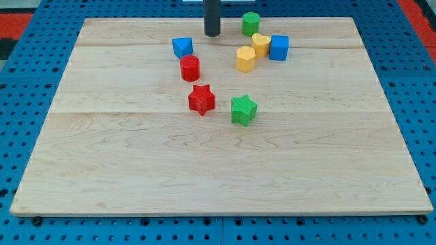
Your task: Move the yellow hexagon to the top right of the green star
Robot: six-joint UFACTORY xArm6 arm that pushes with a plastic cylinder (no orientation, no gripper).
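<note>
The yellow hexagon (246, 58) sits near the view's top, above and slightly right of the green star (242, 110), which lies near the board's middle. My tip (212, 33) is at the view's top, up and to the left of the yellow hexagon, apart from it, between the blue block (182, 47) on its left and the green cylinder (251, 24) on its right. It touches no block.
A yellow heart-shaped block (261, 43) touches a blue cube (278, 47) just right of the hexagon. A red cylinder (190, 68) and a red star (201, 99) lie left of the green star. The wooden board (136, 170) lies on a blue pegboard.
</note>
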